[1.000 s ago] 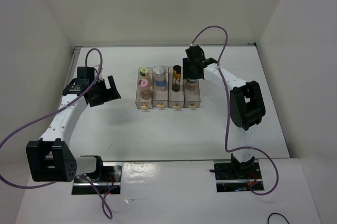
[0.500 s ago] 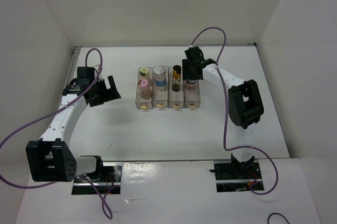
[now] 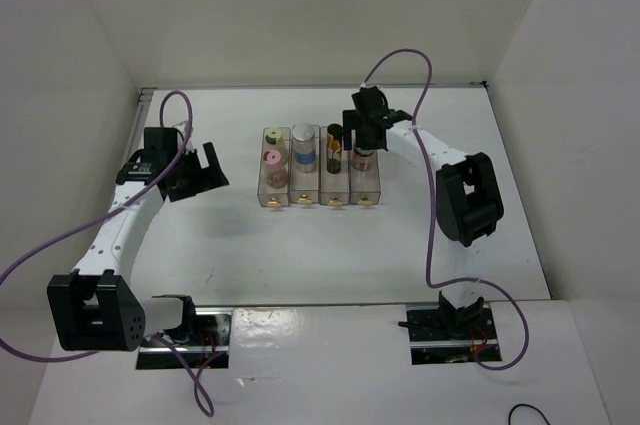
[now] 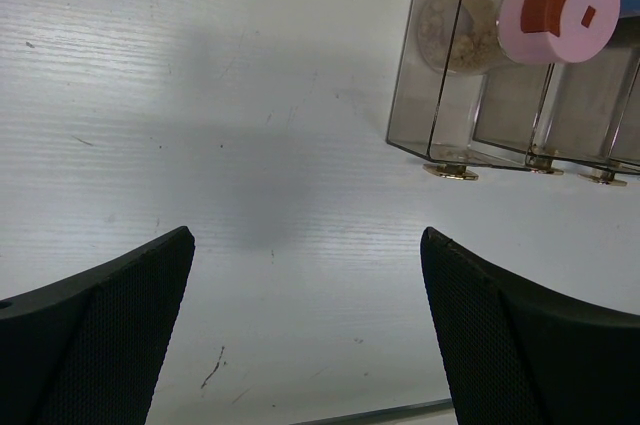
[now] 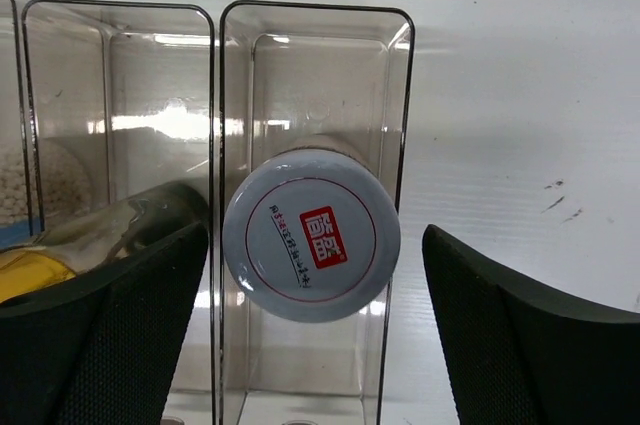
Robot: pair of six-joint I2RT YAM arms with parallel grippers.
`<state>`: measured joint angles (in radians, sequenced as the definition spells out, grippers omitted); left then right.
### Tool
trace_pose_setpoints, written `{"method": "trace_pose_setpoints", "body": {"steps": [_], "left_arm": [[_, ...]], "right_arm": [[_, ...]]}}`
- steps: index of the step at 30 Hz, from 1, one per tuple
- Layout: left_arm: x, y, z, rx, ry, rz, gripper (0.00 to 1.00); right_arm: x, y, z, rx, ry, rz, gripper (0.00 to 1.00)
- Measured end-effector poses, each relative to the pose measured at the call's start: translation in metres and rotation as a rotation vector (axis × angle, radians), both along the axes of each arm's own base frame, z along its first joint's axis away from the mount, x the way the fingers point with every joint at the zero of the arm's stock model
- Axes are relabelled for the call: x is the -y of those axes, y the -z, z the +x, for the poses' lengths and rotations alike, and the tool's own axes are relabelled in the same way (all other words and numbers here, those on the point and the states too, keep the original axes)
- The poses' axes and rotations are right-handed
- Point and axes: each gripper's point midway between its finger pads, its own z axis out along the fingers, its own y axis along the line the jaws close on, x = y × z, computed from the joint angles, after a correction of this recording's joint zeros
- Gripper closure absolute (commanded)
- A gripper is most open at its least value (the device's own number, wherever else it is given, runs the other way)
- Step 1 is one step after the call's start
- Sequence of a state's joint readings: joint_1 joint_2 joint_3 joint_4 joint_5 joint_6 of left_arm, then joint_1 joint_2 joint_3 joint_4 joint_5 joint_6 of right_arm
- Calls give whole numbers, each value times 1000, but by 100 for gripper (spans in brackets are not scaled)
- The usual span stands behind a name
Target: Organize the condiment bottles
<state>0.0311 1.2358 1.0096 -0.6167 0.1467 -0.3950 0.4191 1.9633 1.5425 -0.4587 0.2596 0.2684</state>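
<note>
The left arm [image 3: 125,225] stretches away from its base. The left pincer [image 3: 200,173] is held well above the counter and well to the left of the row of bins [image 3: 365,188], with its fingers spread wide. The right arm [image 3: 440,160] is folded at the elbow. The right pincer [image 3: 360,140] points down over the right end of that row, with its fingers also wide apart.

A white counter [image 3: 300,245] forms the base of a white-walled booth. A plain back wall [image 3: 320,15] rises behind it, and a left wall [image 3: 60,105] and a right wall [image 3: 575,95] close in the sides. The light is even and soft. A faint grey shadow [image 4: 250,185] lies on the counter, whose surface shows fine grain and small dark scuffs [image 4: 212,373]. A white panel [image 3: 320,365] covers the near edge.
</note>
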Motion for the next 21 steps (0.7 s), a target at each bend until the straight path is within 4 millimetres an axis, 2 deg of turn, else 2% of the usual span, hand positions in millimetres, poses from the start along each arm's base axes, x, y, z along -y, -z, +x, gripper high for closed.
{"method": "trace_pose_setpoints", "body": {"steps": [3,6,12,17,21], "left_arm": [[0,-2,0,6,0,0,0],[0,-3,1,14,0,0,0],[0,-4,1,16,1,-1,0],[1,-7,1,29,4,-5,0],[2,-16,0,59,8,-8,0]], "right_arm": [[2,-12,-1,20,10,4,2],[5,-34,-3,55,27,17,2],[12,-100,-17,168,70,93,2],[29,-137,-59,231,113,170,2],[44,-149,-105,269,132,240,2]]}}
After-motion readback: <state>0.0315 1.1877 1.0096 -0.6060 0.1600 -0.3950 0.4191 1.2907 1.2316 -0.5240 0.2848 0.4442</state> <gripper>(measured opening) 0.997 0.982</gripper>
